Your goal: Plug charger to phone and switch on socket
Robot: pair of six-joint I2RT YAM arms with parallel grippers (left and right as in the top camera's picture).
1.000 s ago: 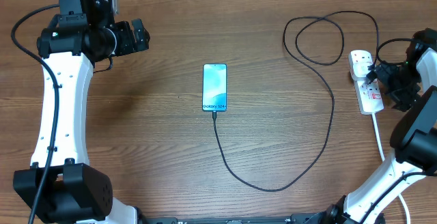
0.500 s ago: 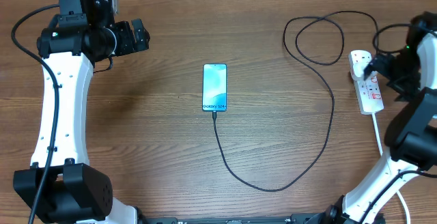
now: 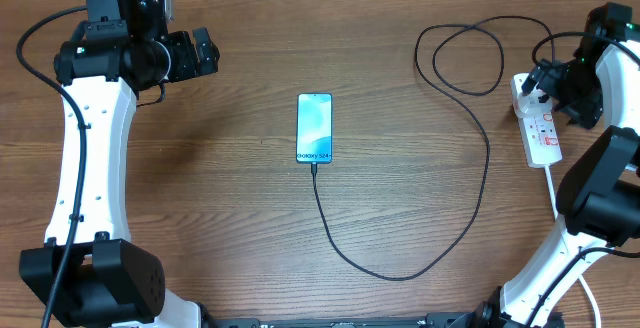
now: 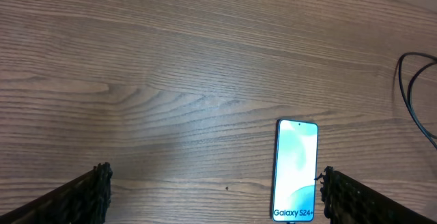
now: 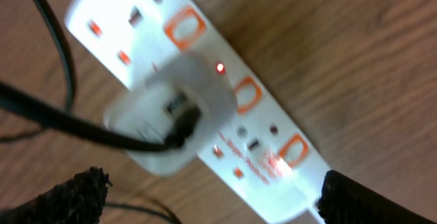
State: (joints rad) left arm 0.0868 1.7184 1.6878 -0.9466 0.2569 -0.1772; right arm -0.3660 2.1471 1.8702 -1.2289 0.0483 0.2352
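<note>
Socket (image 3: pixel 537 120) lies near the table's right edge, long axis running away from the robot, directly under the right gripper (image 5: pixel 212 186), fingers spread and empty. Right arm is far nearer. Left gripper (image 3: pixel 208 53) is also spread and empty, well apart. Charger (image 3: pixel 487 158) already joins the mid-table phone (image 3: pixel 314 128) to the socket. A red light (image 5: pixel 220 67) glows beside the plug, so it is probably switched on.
</note>
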